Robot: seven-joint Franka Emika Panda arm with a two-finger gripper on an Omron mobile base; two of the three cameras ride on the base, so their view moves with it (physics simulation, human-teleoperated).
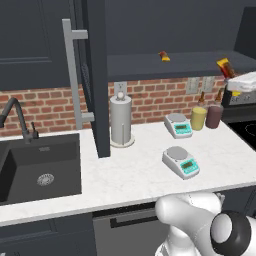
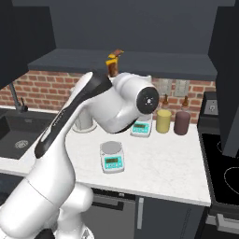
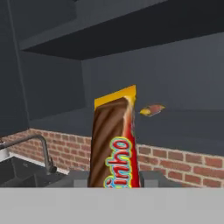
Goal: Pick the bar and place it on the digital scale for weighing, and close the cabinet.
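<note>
My gripper is shut on the bar, a dark red-brown wrapped bar whose orange-yellow end points up. The left base view shows the bar held high at the far right, in front of the open cabinet's shelf. From the right base, the bar pokes up behind my arm. The cabinet's left door stands open with its silver handle; the right door is open too. Two look-alike digital scales stand on the counter, one near and one further back; I cannot tell which is meant.
A stubby red-and-yellow item lies on the cabinet shelf. A paper towel roll stands beside the open door. A yellow jar and a maroon jar stand at the wall. The sink is left, the stove right.
</note>
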